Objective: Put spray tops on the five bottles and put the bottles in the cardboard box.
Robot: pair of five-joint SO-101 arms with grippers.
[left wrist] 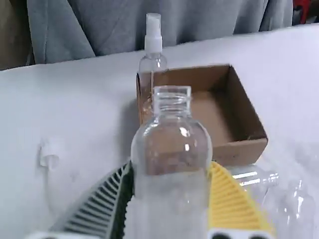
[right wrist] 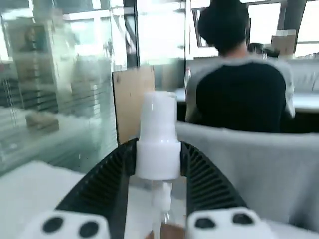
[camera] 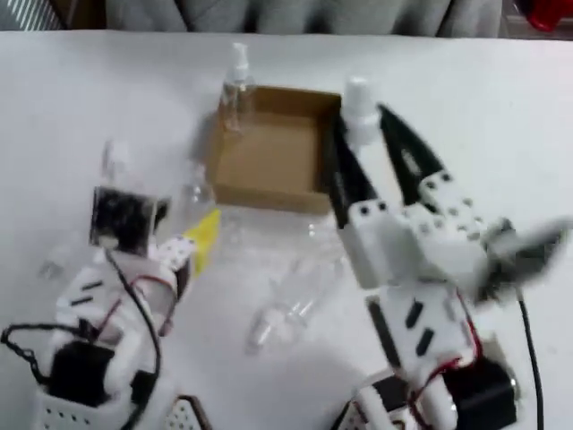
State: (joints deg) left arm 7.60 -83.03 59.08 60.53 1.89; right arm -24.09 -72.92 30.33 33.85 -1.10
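Clear round bottle [left wrist: 171,164]; white spray top [right wrist: 158,144]

Capped bottle [camera: 237,85] — inside cardboard box [camera: 269,195]

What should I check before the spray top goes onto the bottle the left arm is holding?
1. Left gripper, jaws shut on the open bottle: ok.
2. Open bottle upright, neck uncovered: ok.
3. Right gripper, jaws shut on the spray top: ok.
4. Spray top lined up over the bottle's neck: not ok. In the high view it sits by the cardboard box's far right corner, well apart from the bottle.
5. Free room in the cardboard box: ok.
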